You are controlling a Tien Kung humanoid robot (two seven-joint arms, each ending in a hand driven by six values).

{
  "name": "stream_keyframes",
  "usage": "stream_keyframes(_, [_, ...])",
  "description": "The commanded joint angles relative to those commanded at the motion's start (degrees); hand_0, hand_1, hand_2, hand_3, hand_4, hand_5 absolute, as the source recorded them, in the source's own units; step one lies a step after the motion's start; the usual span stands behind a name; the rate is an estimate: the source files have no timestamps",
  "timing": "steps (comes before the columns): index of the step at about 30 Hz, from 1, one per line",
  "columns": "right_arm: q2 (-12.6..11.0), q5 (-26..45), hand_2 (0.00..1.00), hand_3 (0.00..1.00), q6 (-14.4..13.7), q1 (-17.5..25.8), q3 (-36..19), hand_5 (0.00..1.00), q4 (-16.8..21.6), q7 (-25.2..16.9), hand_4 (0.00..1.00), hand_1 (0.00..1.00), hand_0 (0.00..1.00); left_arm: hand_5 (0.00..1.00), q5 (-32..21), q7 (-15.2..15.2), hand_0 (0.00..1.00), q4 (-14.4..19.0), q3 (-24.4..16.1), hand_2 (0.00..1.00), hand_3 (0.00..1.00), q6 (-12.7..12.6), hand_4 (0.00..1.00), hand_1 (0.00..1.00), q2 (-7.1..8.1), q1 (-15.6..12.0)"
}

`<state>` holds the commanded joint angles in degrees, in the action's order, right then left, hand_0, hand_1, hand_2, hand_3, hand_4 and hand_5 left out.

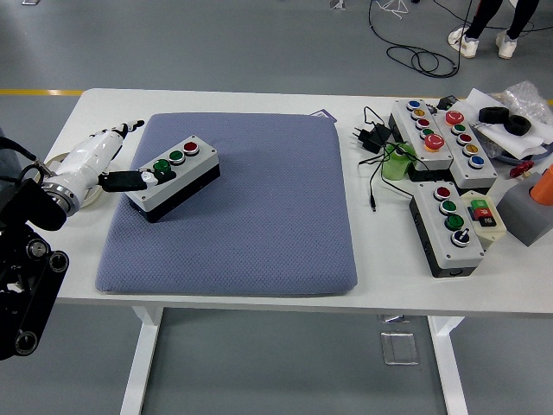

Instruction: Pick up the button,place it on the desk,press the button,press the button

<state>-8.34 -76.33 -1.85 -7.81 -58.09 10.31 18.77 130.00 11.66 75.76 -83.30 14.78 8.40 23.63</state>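
Note:
A grey button box [177, 179] with a black base lies at an angle on the upper left part of the blue-grey mat [251, 225]. Its top carries a red button [190, 147] and two green buttons [176, 156]. My left hand [130, 173], white with black fingers, reaches in from the left. One black finger [128, 181] stretches out flat and touches the box's near left end, beside a green button. Another finger [134, 126] points away above the mat's corner. The hand grasps nothing.
Right of the mat lie a long button box [449, 229], two more button boxes [441, 134], a black power adapter with cable [371, 138] and a green object [395, 164]. A grey block [527, 212], black rolls [505, 118] and plastic bags crowd the far right. A person's feet [484, 41] show at the top.

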Motion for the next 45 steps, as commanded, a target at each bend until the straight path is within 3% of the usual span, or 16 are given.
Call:
stream_keyframes(9, [0.1,0.1,0.664,0.579,0.0,-0.2,0.2,0.236,0.0,0.0,0.364,0.635,0.661,0.738,0.0,2.5,0.998,-7.7,3.1,0.998,0.998,1.7,0.998,0.998,-2.05,4.8])
stream_keyframes(24, [0.2,0.2,0.663,0.579,0.1,-0.4,0.7,0.236,0.0,0.1,0.363,0.637,0.661,0.780,0.0,5.5,0.998,-19.1,7.2,0.998,0.998,2.2,0.998,0.998,-3.67,10.7])
stream_keyframes(31, [0.2,0.5,0.663,0.580,0.1,-0.4,0.9,0.236,0.0,0.0,0.363,0.638,0.662,0.778,0.0,7.4,0.998,-21.1,8.7,0.998,0.998,1.8,0.998,0.998,-4.21,12.2])
stream_keyframes(32, [0.2,0.5,0.663,0.579,0.1,-0.4,0.9,0.236,0.0,0.0,0.363,0.637,0.661,0.770,0.0,8.0,0.781,-21.3,8.9,0.998,0.971,1.5,0.997,0.923,-4.26,12.3])
stream_keyframes(37, [0.2,0.3,0.663,0.579,0.1,-0.4,0.9,0.236,0.0,0.1,0.363,0.637,0.661,0.770,0.0,10.5,0.781,-22.4,9.9,0.998,0.971,0.6,0.997,0.923,-4.30,13.2])
stream_keyframes(38, [0.2,0.3,0.663,0.579,0.1,-0.4,0.9,0.236,0.0,0.1,0.363,0.639,0.662,0.772,0.0,10.8,0.637,-22.5,10.0,0.943,0.936,0.7,0.985,0.822,-4.29,13.3])
stream_keyframes(43, [0.2,0.4,0.663,0.579,0.1,-0.4,0.9,0.236,0.0,0.1,0.363,0.639,0.662,0.772,0.0,11.8,0.637,-23.0,10.4,0.943,0.936,0.8,0.985,0.822,-4.23,13.7])
stream_keyframes(44, [0.2,0.3,0.662,0.578,0.1,-0.4,0.8,0.235,0.0,0.1,0.362,0.639,0.662,0.763,0.0,12.0,0.457,-23.1,10.7,0.753,0.858,0.9,0.983,0.659,-4.21,13.7])
stream_keyframes(45, [0.2,0.2,0.662,0.578,0.1,-0.4,0.8,0.235,0.0,0.1,0.362,0.639,0.662,0.763,0.0,12.1,0.457,-23.4,11.0,0.753,0.858,1.0,0.983,0.659,-4.20,13.8])
